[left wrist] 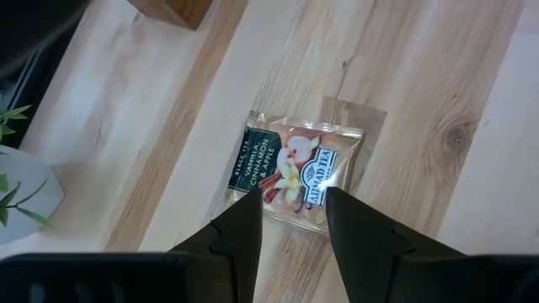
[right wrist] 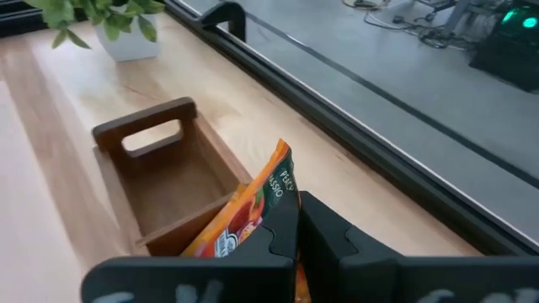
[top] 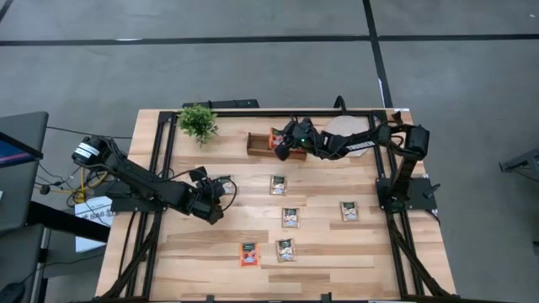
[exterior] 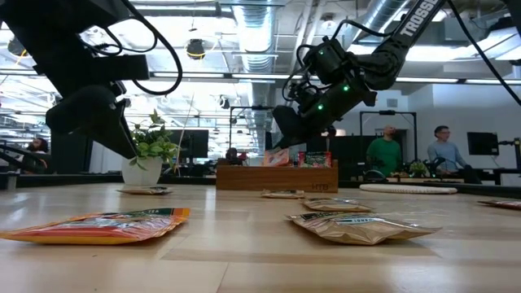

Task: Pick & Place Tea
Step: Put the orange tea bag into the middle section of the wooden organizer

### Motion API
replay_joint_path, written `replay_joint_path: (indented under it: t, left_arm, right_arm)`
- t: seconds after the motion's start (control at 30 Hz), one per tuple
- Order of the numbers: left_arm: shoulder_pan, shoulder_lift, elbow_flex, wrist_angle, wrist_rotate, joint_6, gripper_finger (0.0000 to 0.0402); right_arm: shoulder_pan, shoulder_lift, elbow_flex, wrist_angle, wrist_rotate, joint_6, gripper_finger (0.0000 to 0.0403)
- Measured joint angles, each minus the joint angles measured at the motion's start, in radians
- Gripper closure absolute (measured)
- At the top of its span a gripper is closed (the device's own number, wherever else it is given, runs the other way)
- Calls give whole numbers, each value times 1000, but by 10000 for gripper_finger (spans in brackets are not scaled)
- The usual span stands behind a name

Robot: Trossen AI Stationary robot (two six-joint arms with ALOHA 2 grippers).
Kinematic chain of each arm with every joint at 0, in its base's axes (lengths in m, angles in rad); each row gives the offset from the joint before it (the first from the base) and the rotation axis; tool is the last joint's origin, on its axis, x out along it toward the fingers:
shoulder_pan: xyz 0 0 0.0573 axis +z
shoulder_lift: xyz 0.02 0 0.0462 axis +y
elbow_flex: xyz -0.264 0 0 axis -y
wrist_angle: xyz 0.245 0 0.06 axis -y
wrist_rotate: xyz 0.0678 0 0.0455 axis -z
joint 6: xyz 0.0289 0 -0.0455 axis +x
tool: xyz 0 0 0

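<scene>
While your right gripper hangs over the wooden tray at the table's 12 o'clock edge, its fingers are pinched on a red-orange tea sachet, held above a tray compartment and not yet released. At least one sachet already stands in the tray, as the low view shows; how many are inside cannot be told.

Your left gripper sits toward 9 o'clock of the table's centre, fingers narrowly parted, holding nothing. Its wrist view shows a pale vanilla-cinnamon sachet lying flat just beyond the fingertips.

Six sachets remain loose on the table: two near centre, one toward 3 o'clock, two toward 6 o'clock, one by your left gripper, counting the held one apart. By that count, judge the task well short of complete.
</scene>
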Motion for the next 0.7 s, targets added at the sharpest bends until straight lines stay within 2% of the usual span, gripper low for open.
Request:
replay_joint_path:
  t: [0.23, 0.53, 0.7]
  left_arm:
    - [0, 0, 0, 18, 0, 20, 275]
    - [0, 0, 0, 18, 0, 20, 275]
    - [0, 0, 0, 18, 0, 20, 275]
  right_arm:
    - [0, 0, 0, -1, -13, 0, 392]
    - [0, 0, 0, -3, -13, -1, 303]
    - [0, 0, 0, -3, -10, -19, 273]
